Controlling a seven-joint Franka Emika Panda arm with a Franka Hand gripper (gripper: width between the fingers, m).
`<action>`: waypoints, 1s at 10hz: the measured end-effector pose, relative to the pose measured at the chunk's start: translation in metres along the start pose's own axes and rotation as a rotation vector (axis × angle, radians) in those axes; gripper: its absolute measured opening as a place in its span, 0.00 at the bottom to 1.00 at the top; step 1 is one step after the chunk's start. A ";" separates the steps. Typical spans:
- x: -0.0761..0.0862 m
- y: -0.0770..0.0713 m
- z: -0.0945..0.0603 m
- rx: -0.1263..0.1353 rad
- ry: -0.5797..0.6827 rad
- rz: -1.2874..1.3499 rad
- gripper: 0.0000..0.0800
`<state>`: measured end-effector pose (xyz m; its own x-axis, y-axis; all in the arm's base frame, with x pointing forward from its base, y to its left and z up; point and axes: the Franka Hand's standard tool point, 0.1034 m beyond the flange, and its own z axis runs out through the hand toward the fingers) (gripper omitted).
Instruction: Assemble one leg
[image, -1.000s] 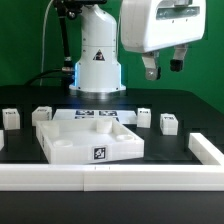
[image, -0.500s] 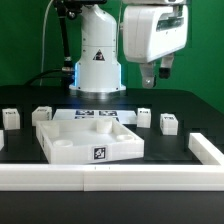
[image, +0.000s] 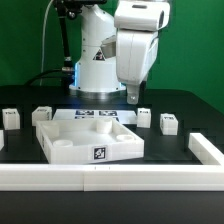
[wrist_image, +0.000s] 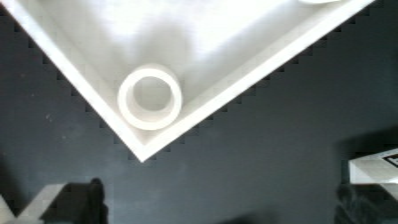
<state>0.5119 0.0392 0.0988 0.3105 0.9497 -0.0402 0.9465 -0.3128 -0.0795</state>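
Tool (image: 133, 98) has swung in from the upper right of the exterior view to upper centre over the last second, and has come down a bit. It now hangs high over the back right corner of the panel (image: 70, 148). Only one dark finger edge shows, but the wrist view shows the tool is released. No part is visible in it. The wrist view looks straight down on a panel (wrist_image: 107, 40) corner with its round hole (wrist_image: 150, 98), and dark counter (wrist_image: 267, 170) fills the rest. The dark shapes at the wrist view's edge are the tool's two open fingers. The leg (image: 144, 117) stands upright on the counter (image: 180, 150), just beside the panel's back right corner and below and slightly right of the tool, untouched. Another leg (image: 169, 122) sits near it toward the exterior view's right, and two more legs (image: 42, 115) are at the exterior view's left. My read is that this is still the approach phase with no grasp yet. The tool is lined up nearer the corner hole than the leg, and it likely moves further left, away from the leg, and slightly down behind the panel.
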 end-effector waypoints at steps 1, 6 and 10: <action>0.000 0.000 0.000 0.001 0.000 0.000 0.81; -0.039 -0.010 0.019 -0.061 0.006 -0.380 0.81; -0.057 -0.009 0.024 -0.057 -0.019 -0.431 0.81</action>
<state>0.4834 -0.0125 0.0779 -0.1157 0.9927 -0.0332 0.9927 0.1144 -0.0379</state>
